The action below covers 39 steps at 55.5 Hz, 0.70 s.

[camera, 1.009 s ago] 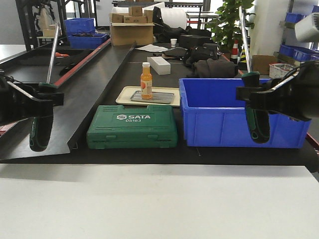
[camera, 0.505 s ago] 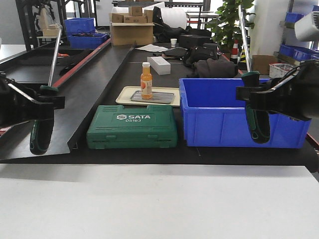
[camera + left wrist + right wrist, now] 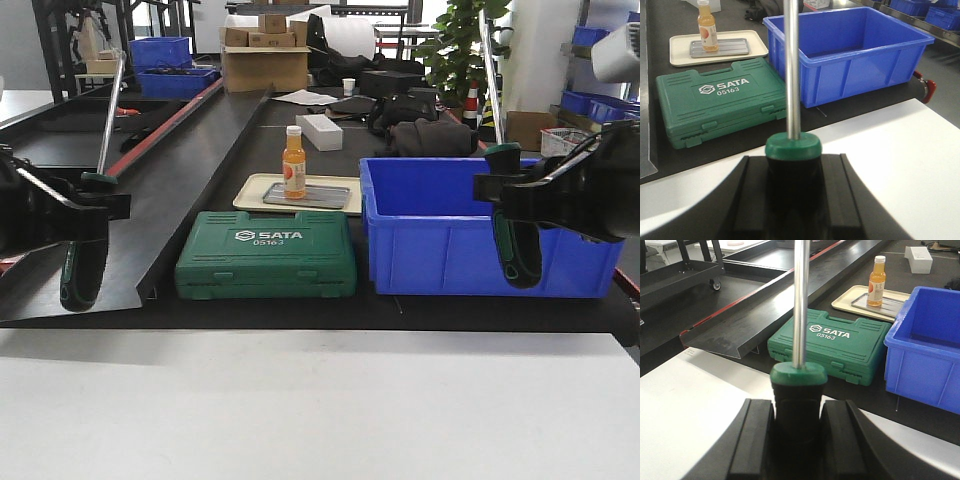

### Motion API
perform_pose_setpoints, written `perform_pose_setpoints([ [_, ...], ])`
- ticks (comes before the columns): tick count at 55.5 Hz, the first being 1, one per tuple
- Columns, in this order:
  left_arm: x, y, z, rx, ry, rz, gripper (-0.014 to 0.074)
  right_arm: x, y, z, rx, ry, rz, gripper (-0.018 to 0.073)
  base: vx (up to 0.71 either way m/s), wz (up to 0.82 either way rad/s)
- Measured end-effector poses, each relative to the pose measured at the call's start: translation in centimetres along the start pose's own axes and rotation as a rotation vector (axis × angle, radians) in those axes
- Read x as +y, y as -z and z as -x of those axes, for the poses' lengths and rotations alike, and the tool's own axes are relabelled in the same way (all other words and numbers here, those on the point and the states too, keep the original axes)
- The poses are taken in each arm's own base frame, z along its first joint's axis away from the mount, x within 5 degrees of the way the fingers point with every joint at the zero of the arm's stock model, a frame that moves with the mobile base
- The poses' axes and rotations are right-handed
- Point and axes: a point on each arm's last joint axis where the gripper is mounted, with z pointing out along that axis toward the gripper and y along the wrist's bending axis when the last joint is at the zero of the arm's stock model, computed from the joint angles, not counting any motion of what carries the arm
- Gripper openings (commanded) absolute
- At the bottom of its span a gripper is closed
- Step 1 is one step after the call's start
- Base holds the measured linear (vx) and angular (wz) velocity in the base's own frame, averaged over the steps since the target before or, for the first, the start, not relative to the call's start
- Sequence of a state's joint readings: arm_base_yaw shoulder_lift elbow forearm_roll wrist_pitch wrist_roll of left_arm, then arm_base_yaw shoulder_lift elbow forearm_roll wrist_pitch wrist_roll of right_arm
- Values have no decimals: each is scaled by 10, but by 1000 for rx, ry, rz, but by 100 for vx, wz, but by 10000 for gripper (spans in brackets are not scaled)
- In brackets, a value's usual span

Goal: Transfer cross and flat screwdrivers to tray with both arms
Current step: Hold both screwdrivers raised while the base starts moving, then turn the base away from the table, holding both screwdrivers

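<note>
Holds one screwdriver in the left gripper, jaws clamped on the black-and-green handle just under its green collar. Carries it handle down, with the silver shaft rising and leaning slightly right. Holds the other screwdriver the same way in the right gripper, jaws closed on the handle and shaft almost vertical. Shows in both wrist views black pads pressed against either side of the handle. Hangs both tools in the air, well apart, at opposite sides of the front view, the right one in front of the blue plastic bin.

Sees the silver-grey metal tray farther back between them, touched by neither screwdriver. Finds it lying inside a cream tray on the black mat, with an orange bottle standing upright on its left end. Finds a green SATA tool case, lid closed, just in front of the cream tray and beside the bin's left wall.
</note>
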<state>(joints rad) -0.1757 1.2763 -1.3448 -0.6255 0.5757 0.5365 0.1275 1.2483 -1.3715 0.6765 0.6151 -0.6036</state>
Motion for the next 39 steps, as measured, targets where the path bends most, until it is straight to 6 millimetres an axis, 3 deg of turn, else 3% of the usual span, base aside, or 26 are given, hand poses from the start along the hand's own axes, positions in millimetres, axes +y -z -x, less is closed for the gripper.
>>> perform_pose_setpoints([
  [19, 0, 0, 0, 0, -1, 0, 3, 0, 0, 0, -1, -2, 1, -7, -6, 1],
  [39, 0, 0, 0, 1, -1, 0, 3, 1, 0, 0, -1, -4, 4, -7, -23, 4],
])
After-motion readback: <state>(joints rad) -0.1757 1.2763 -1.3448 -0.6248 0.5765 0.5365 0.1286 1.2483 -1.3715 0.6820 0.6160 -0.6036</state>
